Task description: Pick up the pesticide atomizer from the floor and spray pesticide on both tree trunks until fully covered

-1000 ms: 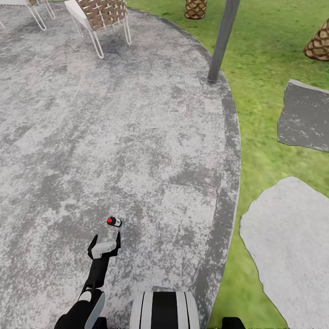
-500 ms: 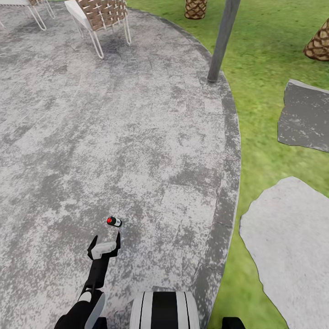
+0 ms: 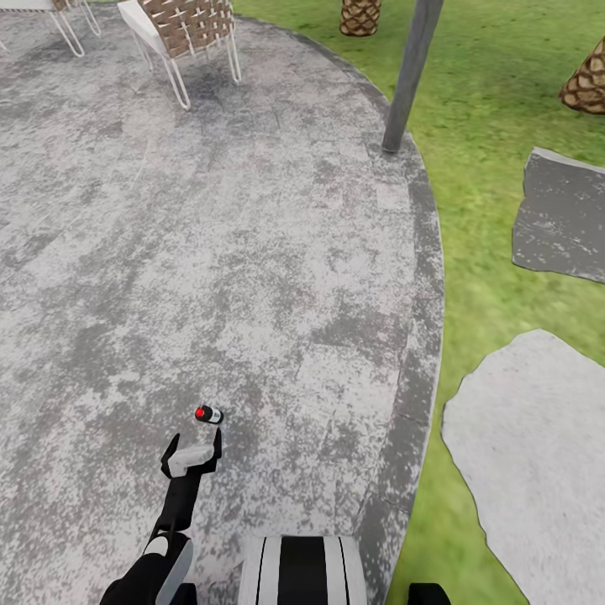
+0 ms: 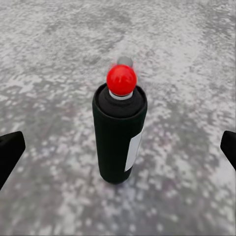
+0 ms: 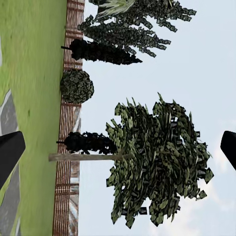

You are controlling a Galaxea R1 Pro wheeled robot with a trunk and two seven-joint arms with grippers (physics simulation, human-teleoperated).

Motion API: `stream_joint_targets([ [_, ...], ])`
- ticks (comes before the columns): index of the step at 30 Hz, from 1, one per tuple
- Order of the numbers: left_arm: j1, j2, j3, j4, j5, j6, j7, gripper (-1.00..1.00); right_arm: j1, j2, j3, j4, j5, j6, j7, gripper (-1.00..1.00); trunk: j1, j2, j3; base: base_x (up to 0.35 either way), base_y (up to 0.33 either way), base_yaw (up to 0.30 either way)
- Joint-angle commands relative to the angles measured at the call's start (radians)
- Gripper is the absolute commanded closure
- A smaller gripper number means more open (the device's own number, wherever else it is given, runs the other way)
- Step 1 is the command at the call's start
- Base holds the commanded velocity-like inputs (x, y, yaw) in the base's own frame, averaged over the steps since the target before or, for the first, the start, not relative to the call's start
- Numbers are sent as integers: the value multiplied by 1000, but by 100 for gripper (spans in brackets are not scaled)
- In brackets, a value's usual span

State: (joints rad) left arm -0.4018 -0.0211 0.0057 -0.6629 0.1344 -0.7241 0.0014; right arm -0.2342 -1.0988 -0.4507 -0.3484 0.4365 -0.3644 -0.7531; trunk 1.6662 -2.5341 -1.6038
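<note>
From the head, the left gripper (image 3: 195, 445) hangs with jaws apart just short of the pesticide atomizer (image 3: 207, 414), standing on the grey paving (image 3: 252, 252) near its grass-side edge; a chair (image 3: 181, 29) is cut off beyond. The left wrist shows the atomizer upright between spread fingertips (image 4: 10, 150), untouched, its trigger head blurred behind a red ball. The right wrist shows a tree (image 5: 152, 162) and fence (image 5: 66, 162) between parted fingertips (image 5: 10, 150).

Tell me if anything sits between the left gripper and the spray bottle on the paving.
Nothing visible does. The pesticide atomizer stands upright on the bare grey stone paving, just ahead of the open left gripper. In the left wrist view it sits centred between the two fingertips, with only paving around it.
</note>
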Motion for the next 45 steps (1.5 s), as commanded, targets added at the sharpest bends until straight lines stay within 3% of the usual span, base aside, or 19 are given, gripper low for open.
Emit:
stream_joint_targets([
  [1,0,0,0,1,2,-3,0,-100,-2,1,-6,2,8,-5,0,-100,0,0,0,55,0,0],
  [26,-1,0,1,5,2,-3,1,-100,-2,1,-6,2,8,-5,1,-100,0,0,0,53,0,0],
  [29,-1,0,2,4,2,-3,2,-100,-2,1,-6,2,8,-5,1,-100,1,-1,-12,2,0,0],
  [45,0,0,2,1,2,-3,2,-100,-2,1,-6,2,8,-5,1,-100,2,-1,-16,0,0,0],
])
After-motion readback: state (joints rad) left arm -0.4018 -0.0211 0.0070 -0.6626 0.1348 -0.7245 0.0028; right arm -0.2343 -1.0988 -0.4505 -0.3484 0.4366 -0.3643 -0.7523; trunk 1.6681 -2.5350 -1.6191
